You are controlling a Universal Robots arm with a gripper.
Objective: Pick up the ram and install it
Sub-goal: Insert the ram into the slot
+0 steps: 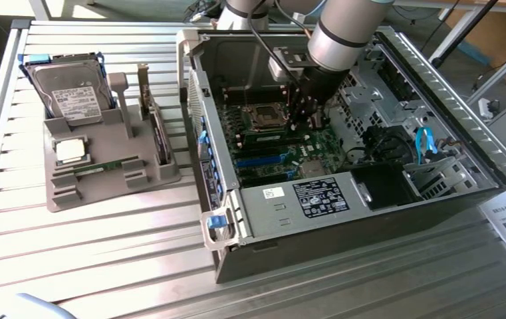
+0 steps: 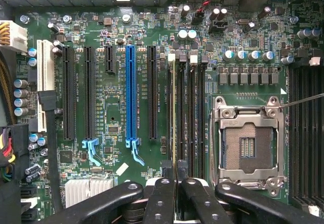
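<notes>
Pincer [image 2: 176,182] first: it is pinching the ram [image 2: 174,117], seen edge-on (just a thin line), right at the row of black memory slots [image 2: 191,112] on the green board [image 2: 243,46]. Near it are a long blue slot [image 2: 130,92] and the open silver chip socket [image 2: 248,143]. From outside, the arm [image 1: 346,33] reaches into the open computer box [image 1: 342,242]. Its sticker [image 1: 321,197] is too small to read. Well apart on the counter [image 1: 102,266], a grey holder [image 1: 93,193] keeps another ram stick [image 1: 102,166] and a hard drive [image 1: 71,96].
</notes>
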